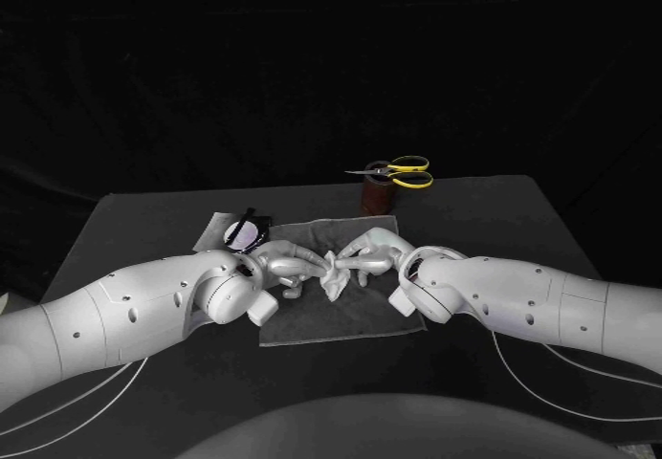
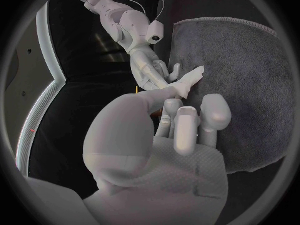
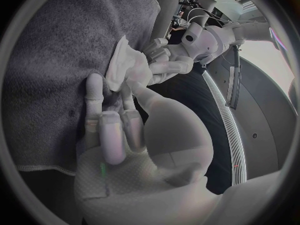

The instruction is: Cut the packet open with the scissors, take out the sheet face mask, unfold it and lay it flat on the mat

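Observation:
The white sheet mask (image 1: 336, 271), still folded, hangs between my two hands just above the grey mat (image 1: 345, 320). My left hand (image 1: 287, 263) pinches its left side and my right hand (image 1: 370, 256) pinches its right side. In the left wrist view my left hand (image 2: 181, 125) reaches to the mask (image 2: 190, 80), with the right hand (image 2: 150, 70) on its far side over the mat (image 2: 250, 75). The right wrist view shows my right hand (image 3: 115, 120) at the mask (image 3: 125, 62), facing the left hand (image 3: 165, 62), with the mat (image 3: 50, 50) beneath. The opened packet (image 1: 231, 231) lies behind my left hand.
Yellow-handled scissors (image 1: 400, 172) stand in a brown holder (image 1: 378, 198) at the table's back edge, beyond the mat. The black table (image 1: 524, 229) stretches out on both sides of the mat.

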### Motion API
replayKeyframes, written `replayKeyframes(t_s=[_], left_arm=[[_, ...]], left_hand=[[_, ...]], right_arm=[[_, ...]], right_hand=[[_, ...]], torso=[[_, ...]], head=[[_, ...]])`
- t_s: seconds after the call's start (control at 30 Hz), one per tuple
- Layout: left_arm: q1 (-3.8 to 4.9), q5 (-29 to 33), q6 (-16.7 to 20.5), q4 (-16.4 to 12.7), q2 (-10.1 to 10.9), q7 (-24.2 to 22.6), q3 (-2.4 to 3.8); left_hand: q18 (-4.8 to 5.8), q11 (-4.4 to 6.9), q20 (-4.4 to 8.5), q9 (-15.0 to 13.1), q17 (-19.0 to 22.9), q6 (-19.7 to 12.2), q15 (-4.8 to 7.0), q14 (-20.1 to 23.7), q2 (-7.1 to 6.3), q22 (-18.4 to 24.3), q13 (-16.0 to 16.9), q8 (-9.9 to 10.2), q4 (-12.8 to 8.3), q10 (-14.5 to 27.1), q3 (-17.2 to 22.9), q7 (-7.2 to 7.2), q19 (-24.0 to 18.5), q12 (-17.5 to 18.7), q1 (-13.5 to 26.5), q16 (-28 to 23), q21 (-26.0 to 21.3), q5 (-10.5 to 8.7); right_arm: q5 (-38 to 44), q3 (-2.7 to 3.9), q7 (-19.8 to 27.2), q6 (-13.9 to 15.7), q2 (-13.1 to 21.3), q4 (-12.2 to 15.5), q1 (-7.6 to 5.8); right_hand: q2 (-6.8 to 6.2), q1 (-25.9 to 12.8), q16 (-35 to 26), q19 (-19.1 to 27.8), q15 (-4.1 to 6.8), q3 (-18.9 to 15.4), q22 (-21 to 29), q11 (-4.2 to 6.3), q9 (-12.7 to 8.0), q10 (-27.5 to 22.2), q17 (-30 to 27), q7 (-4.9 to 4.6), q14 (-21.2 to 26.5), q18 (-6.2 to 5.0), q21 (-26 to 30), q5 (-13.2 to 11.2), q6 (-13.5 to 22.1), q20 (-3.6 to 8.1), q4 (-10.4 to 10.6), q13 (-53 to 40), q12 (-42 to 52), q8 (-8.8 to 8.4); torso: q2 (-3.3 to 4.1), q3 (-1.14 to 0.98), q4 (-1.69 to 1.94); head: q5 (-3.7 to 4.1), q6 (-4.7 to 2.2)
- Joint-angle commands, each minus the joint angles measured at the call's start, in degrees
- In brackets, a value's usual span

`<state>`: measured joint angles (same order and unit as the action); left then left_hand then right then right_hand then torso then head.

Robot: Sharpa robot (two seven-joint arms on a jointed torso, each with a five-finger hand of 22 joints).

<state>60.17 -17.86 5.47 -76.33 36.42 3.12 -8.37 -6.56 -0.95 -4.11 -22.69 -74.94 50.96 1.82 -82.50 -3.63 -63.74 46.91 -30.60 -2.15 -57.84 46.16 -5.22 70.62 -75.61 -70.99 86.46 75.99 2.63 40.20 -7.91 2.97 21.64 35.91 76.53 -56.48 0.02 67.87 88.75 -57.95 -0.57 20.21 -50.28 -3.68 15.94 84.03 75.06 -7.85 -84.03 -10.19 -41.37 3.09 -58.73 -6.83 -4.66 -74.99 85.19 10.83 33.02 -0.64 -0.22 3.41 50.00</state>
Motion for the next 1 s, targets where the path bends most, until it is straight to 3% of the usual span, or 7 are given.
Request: replayKeyframes(t_s=[0.03,0.2,0.37,0.67,0.93,1.0], left_arm=[[0.04,-0.5,-1.1,-0.2,0.0,-0.2,0.03],[0.04,-0.5,-1.1,-0.2,0.0,-0.2,0.03],[0.04,-0.5,-1.0,-0.1,0.1,-0.2,0.03],[0.05,-0.5,-0.4,-0.1,0.3,-0.2,0.03],[0.04,-1.2,1.2,-0.2,0.6,-0.8,0.03],[0.04,-1.2,1.6,-0.2,0.7,-1.1,0.03]], left_hand=[[0.45,0.12,0.2,-8.4,-0.6,-0.1,0.37,0.1,0.05,-0.1,0.0,-0.7,0.0,0.2,0.2,-0.25,-0.3,-0.2,0.5,0.4,0.3,0.12],[0.45,0.12,0.21,-8.5,-0.6,-0.2,0.37,0.1,0.07,-0.1,0.1,-0.8,0.0,0.2,0.2,-0.25,-0.3,-0.2,0.5,0.4,0.3,0.12],[0.45,0.12,0.21,-8.5,-0.6,-0.2,0.37,0.1,0.09,-0.1,0.0,-0.8,0.0,0.3,0.3,-0.25,-0.3,-0.2,0.6,0.4,0.3,0.12],[0.45,0.12,0.22,-8.6,-0.6,-0.3,0.37,0.1,0.11,-0.1,0.0,-0.9,-0.1,0.4,0.3,-0.27,-0.3,-0.3,0.7,0.4,0.3,0.12],[0.4,0.0,0.21,-9.0,-0.7,-0.8,0.31,0.1,-0.19,0.1,-0.5,-1.0,-0.1,1.0,0.2,-0.47,-0.5,-0.2,1.1,0.5,0.2,0.14],[0.37,-0.13,0.18,-9.2,-0.4,-1.2,0.21,0.3,-0.53,0.2,-2.2,-1.0,-0.1,2.3,0.1,-0.62,-0.7,0.4,1.5,0.4,0.1,0.14]], right_arm=[[1.1,-0.18,-1.2,-3.1,-0.1,0.3,0.19],[0.6,-0.15,-0.6,-2.2,-0.1,0.4,0.12],[-1.2,-0.09,0.4,0.2,0.0,0.4,0.08],[-4.4,0.27,1.9,5.9,1.2,2.0,-0.25],[-6.3,0.62,1.7,7.0,3.1,5.4,-1.43],[-6.6,0.69,1.5,7.0,3.4,6.1,-1.73]], right_hand=[[0.88,0.4,0.4,-0.8,0.73,0.2,-0.4,0.82,0.3,4.2,9.5,0.74,-3.4,-0.41,-0.6,-0.4,-1.6,0.38,0.1,-12.2,1.6,0.78],[2.27,1.6,0.9,-4.3,2.27,0.8,-4.2,2.69,1.7,5.8,12.6,2.85,-4.9,0.42,-5.4,-0.3,-5.2,1.67,0.0,-14.8,4.6,3.31],[2.3,2.3,1.0,-5.5,3.06,1.3,-5.7,3.49,2.6,6.0,13.4,3.7,-5.3,0.75,-7.2,-0.3,-6.3,2.39,-0.6,-15.0,4.8,4.65],[2.26,3.1,1.2,-6.5,3.64,2.4,-7.1,4.01,4.0,6.0,14.4,4.19,-5.7,1.09,-8.9,-0.3,-6.6,3.03,-1.7,-15.0,4.8,6.19],[2.32,2.9,1.2,-6.9,3.77,2.9,-7.6,4.13,4.5,6.0,14.9,4.3,-5.9,1.2,-9.5,-0.3,-6.7,3.2,-1.8,-15.0,4.8,6.78],[2.3,2.9,1.2,-7.0,3.8,3.0,-7.7,4.16,4.7,6.0,14.9,4.33,-5.9,1.22,-9.6,-0.3,-6.7,3.24,-1.9,-15.0,4.8,6.91]], torso=[[-0.01,0.02,-0.02],[0.01,-0.03,0.0],[0.01,-0.02,-0.01],[-0.03,-0.01,-0.04],[-0.02,0.0,-0.02],[-0.02,0.02,-0.01]], head=[[0.0,0.0],[0.05,0.0],[0.08,0.0],[0.13,0.0],[0.26,0.0],[0.29,0.0]])
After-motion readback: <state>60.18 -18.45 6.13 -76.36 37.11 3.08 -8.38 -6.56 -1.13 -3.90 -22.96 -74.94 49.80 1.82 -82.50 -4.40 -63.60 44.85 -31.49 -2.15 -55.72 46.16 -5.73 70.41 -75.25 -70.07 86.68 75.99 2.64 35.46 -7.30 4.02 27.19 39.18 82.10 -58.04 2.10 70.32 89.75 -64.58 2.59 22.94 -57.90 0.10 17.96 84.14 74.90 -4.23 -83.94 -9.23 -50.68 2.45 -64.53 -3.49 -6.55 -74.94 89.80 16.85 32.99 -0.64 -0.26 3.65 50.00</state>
